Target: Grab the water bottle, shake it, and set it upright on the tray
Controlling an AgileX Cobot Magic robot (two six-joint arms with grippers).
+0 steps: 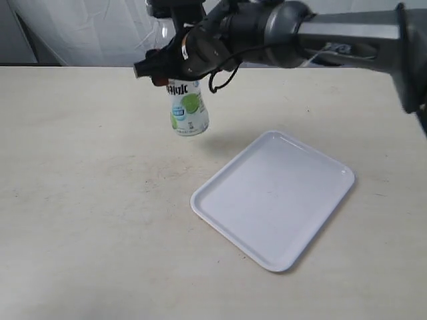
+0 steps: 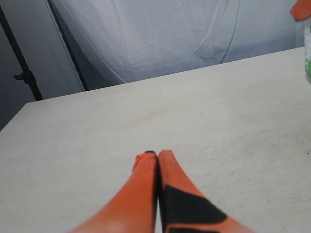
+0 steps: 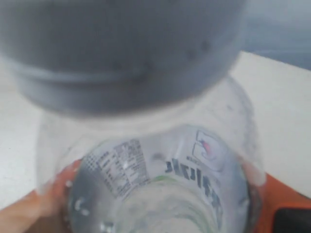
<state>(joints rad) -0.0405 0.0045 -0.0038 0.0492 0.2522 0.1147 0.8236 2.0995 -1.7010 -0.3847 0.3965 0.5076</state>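
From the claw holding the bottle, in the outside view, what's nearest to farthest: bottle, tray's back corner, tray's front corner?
1. water bottle: held in the right gripper.
2. tray's back corner: right of the bottle.
3. tray's front corner: toward the camera.

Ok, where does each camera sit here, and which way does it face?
Exterior: raised, off the arms, looking down across the table at the tray and the water bottle held aloft by the right gripper; right arm shows.
Left wrist: low over the table, facing the white backdrop; shut left gripper shows.
Right wrist: above the water bottle, looking down past its blurred cap; orange fingers show.
Shared: the water bottle appears in all three.
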